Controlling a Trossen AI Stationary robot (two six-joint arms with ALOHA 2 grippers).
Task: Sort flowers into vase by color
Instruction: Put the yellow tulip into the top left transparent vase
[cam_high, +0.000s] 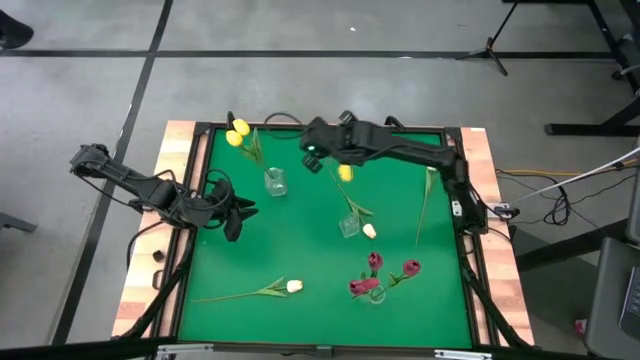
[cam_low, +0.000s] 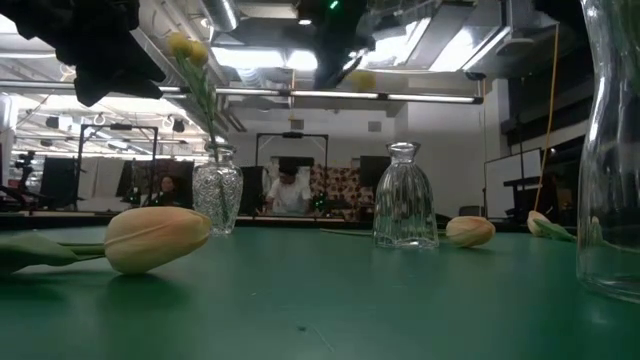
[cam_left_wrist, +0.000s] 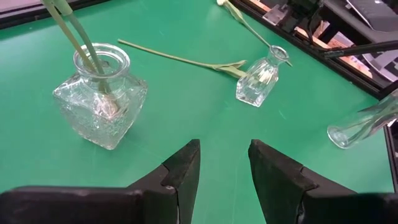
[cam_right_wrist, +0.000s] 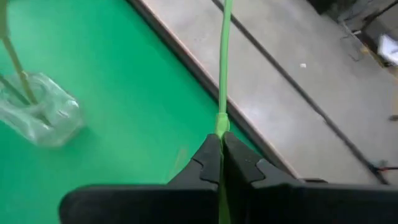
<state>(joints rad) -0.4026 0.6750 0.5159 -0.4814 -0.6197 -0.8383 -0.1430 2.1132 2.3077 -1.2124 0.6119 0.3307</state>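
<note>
My right gripper (cam_high: 312, 155) hangs above the far middle of the green mat, shut on a thin green stem (cam_right_wrist: 222, 74). A yellow tulip head (cam_high: 345, 173) hangs in the air under that arm and also shows in the low view (cam_low: 360, 80). A square glass vase (cam_high: 274, 182) stands upright and holds two yellow tulips (cam_high: 238, 132). My left gripper (cam_high: 235, 215) is open, well above the mat just left of that vase (cam_left_wrist: 99, 93). A small clear vase (cam_high: 349, 227) stands mid-mat with a cream tulip (cam_high: 369, 231) lying beside it. My right gripper pinches the stem (cam_right_wrist: 221, 124) between its two fingers, just by a leaf joint. The stem runs along the fingers and sticks out past their tips toward the table's far edge. The flower is lifted clear of the mat.
A third vase (cam_high: 375, 293) near the front holds dark red tulips (cam_high: 374, 262). Another cream tulip (cam_high: 293, 286) lies flat on the near left of the mat. A long stem (cam_high: 425, 205) lies along the right side. A wooden border (cam_high: 185, 160) frames the mat.
</note>
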